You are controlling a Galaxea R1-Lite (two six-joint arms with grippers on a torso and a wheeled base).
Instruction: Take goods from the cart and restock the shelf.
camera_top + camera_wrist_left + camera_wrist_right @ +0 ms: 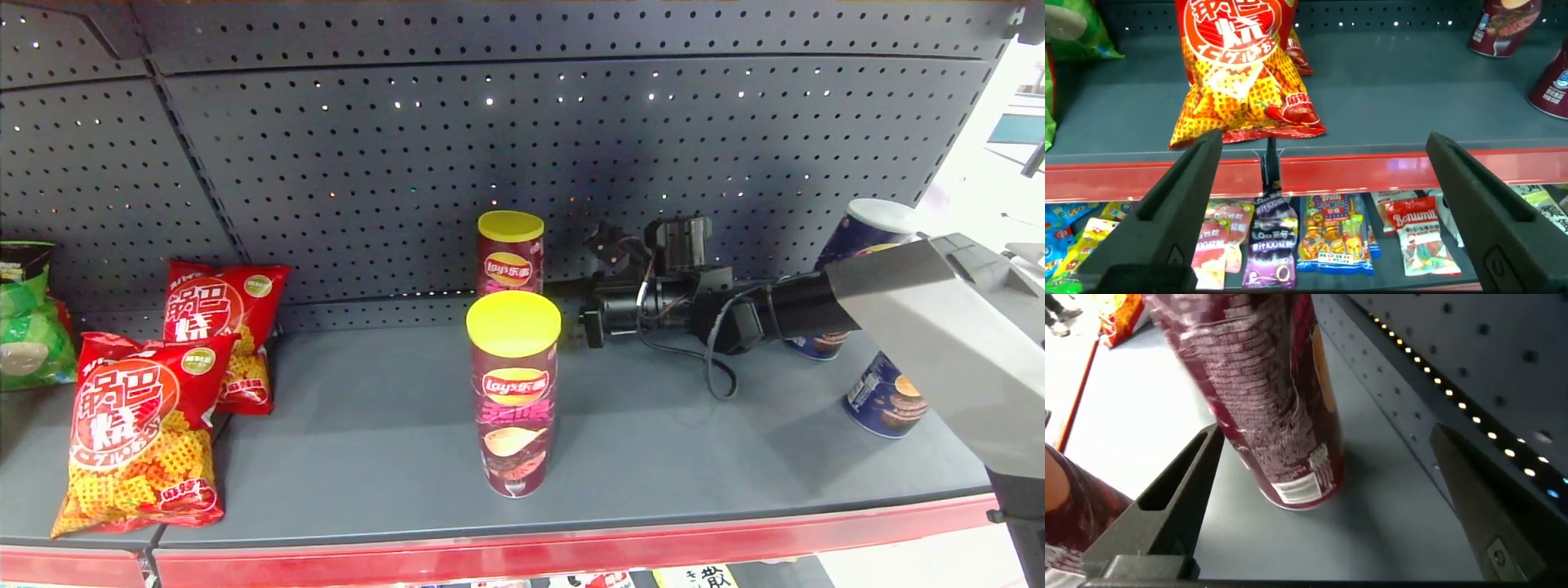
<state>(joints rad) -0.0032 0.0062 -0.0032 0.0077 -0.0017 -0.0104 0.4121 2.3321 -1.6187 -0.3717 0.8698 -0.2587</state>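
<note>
A grey shelf (653, 457) with a pegboard back is holding snacks. Two maroon chip cans with yellow lids are standing upright near its middle: the front can (513, 400) is sitting close to the near edge, and the rear can (509, 253) is standing by the back wall. The right arm is reaching in from the right, and the right claw (596, 284) is sitting just to the right of the rear can with its fingers spread wide, gripping nothing. The left claw (1324, 139) is hanging in front of the shelf's red near edge, also spread wide and holding nothing. On the left, two red snack bags (139, 433) are lying one behind the other, and a green bag (24, 327) is sitting at the far left. Two blue cans (886, 404) are standing at the right, partly hidden by the arm. Candy packets (1331, 233) are lining the lower shelf.
</note>
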